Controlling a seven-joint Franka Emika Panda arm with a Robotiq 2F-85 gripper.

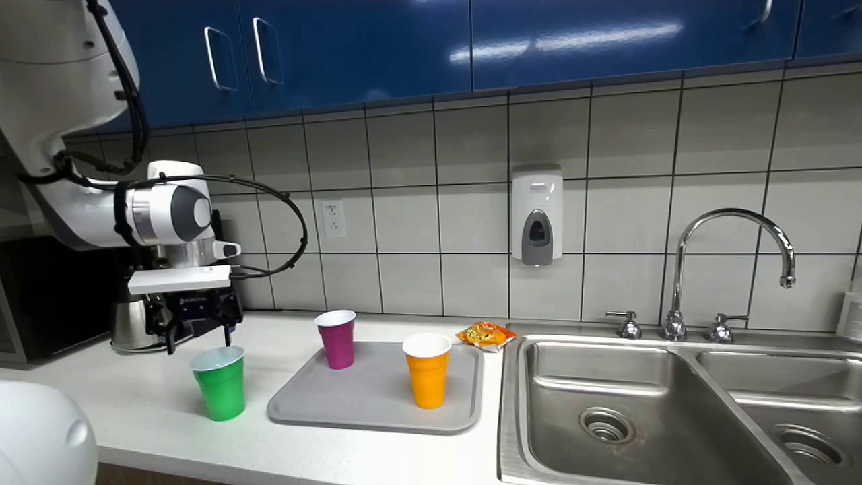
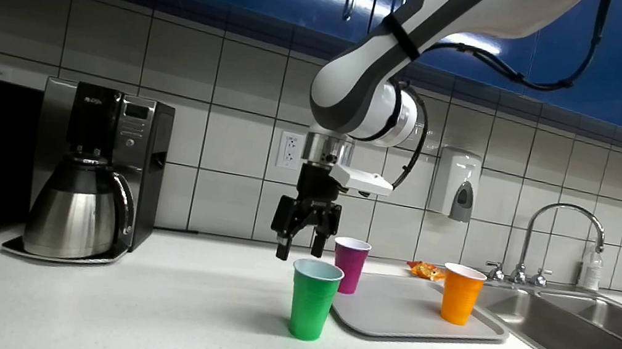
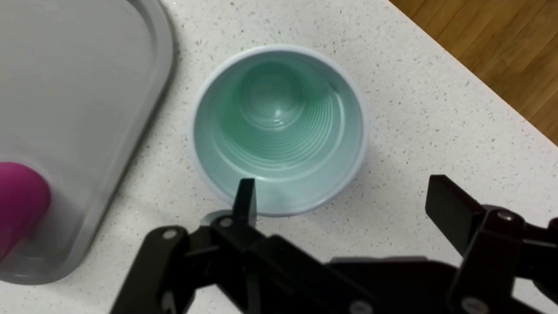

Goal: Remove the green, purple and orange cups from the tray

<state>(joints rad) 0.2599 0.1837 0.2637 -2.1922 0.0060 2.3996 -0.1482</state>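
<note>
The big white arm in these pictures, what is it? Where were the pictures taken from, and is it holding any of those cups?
That's a robot arm, a machine with joints that bend, a bit like yours. Two pictures look in from outside the robot. The wrist view is taken from the robot itself, looking down past its black fingers. On the white counter, the green cup stands off the tray, while the purple cup and the orange cup stand on it. There's a coffee machine too. The fingers are spread apart and hold nothing.
</note>
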